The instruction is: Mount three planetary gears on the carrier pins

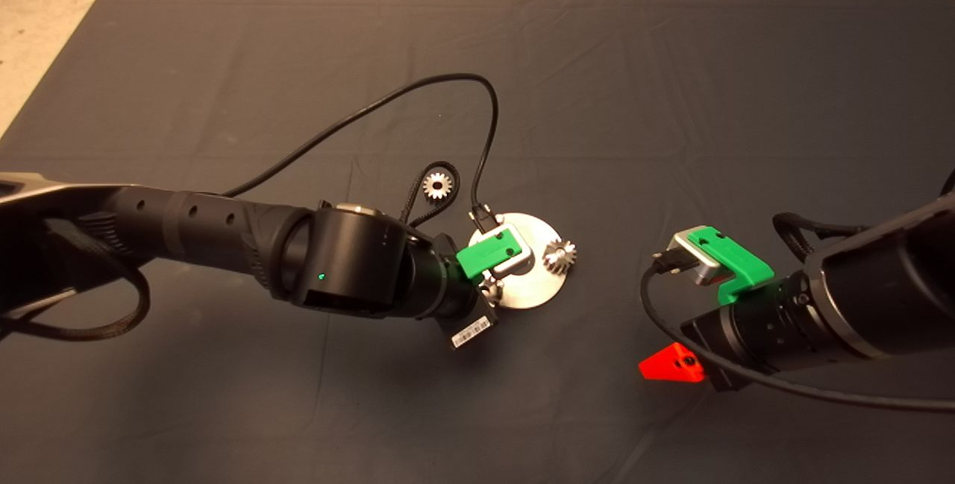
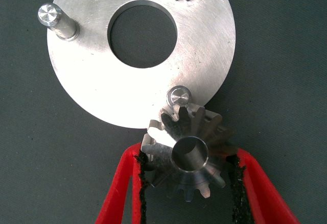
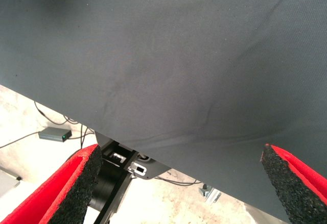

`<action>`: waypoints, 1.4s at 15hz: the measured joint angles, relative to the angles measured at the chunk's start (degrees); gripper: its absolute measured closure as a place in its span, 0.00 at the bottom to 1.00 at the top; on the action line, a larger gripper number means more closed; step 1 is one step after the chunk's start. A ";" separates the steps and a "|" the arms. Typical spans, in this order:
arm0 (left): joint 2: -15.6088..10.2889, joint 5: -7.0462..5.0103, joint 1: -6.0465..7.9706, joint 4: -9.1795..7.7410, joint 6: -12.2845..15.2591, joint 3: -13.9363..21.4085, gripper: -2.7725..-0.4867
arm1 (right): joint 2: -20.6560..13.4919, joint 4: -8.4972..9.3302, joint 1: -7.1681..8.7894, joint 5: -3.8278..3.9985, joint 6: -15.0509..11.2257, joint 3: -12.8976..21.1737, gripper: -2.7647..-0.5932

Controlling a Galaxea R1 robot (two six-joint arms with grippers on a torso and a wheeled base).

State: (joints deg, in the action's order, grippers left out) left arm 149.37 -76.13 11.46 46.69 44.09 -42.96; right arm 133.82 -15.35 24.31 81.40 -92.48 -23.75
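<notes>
So the left gripper (image 2: 189, 183) is clenching a gear (image 2: 186, 157) between its red fingers (image 2: 120, 188), and the whole thing comes down to one offset: the gear's hole is sitting just short of the near pin (image 2: 179, 96), on the gripper's side of it, with the teeth already overlapping the rim of the disc (image 2: 97, 76). The hole's axis is looking tipped a bit off the pin's, so I'm guessing it needs nudging toward the disc centre and levelling before it drops on. The pin top is peeking out just past the gear's teeth, not inside the hole.

One gear (image 1: 559, 254) is already sitting on the disc on the far side from the left arm, looks like it's on its pin. A third gear (image 1: 438, 186) is lying flat on the mat (image 1: 671, 59), near the disc and closer to the left arm. The far pin (image 2: 55, 20) is standing bare.

The right gripper (image 3: 179, 183) is hanging wide open off to the side, well apart from the disc, holding nothing.

Writing-wise: there's a barcode sticker (image 1: 471, 332) on the left wrist, but I can't read any of it. No brands showing.
</notes>
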 joint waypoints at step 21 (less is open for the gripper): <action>2.10 0.22 -0.02 0.02 0.00 -1.72 0.87 | 0.00 0.02 0.02 -1.13 0.00 0.00 0.20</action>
State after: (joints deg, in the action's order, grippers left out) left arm 151.47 -75.91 11.43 46.71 44.09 -44.68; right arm 133.82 -15.33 24.33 80.26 -92.48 -23.75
